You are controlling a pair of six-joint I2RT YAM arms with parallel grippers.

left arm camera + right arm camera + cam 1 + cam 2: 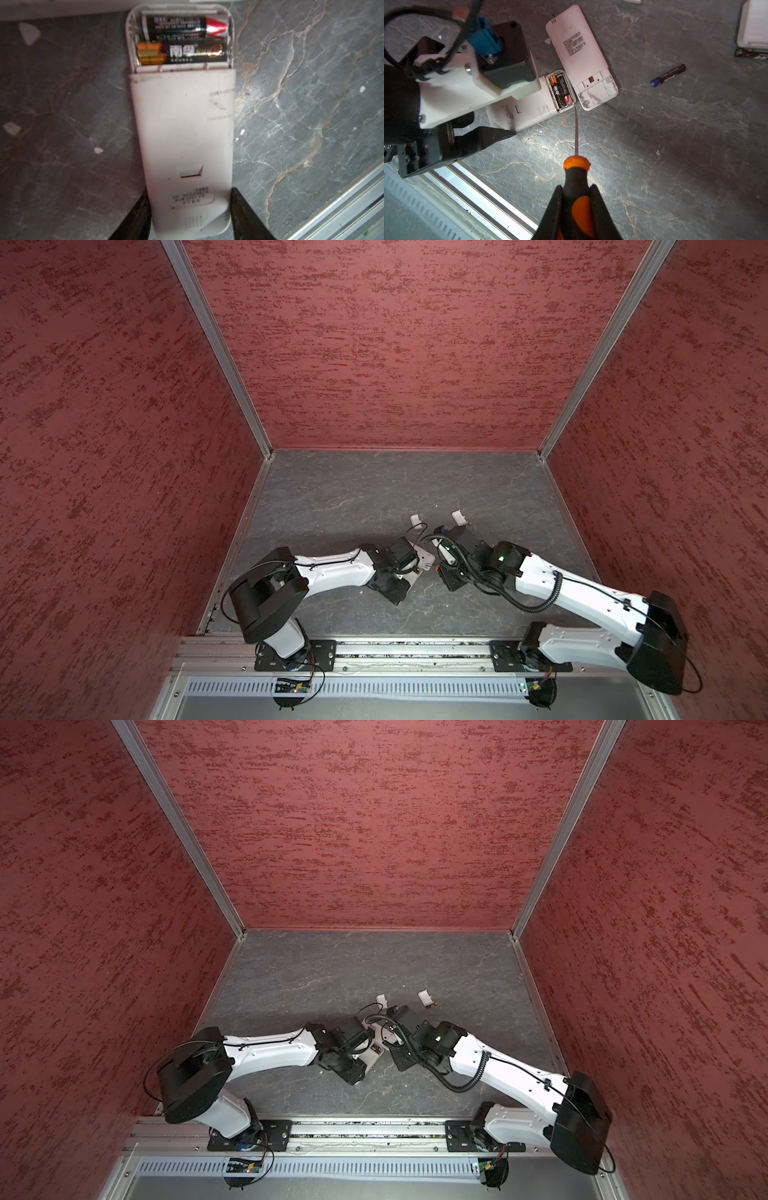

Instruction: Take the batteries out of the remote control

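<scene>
A white remote control [182, 124] lies back up on the grey table, its battery compartment uncovered. Two dark batteries [182, 25] [187, 52] sit side by side in it. My left gripper [190, 193] is shut on the remote's other end, one finger on each long side. My right gripper [576, 187] is shut on an orange-and-black screwdriver [575, 164]. The screwdriver's thin shaft reaches the compartment's edge beside the batteries [561, 89]. In both top views the two wrists meet mid-table over the remote [426, 560] [374, 1052], and the fingers are hidden.
A second white remote [581, 54] with an empty compartment lies against the held one. A loose battery [668, 75] lies further off on the table. Two small white covers [415, 519] [458, 516] lie beyond the wrists. The metal rail [483, 187] runs along the near edge.
</scene>
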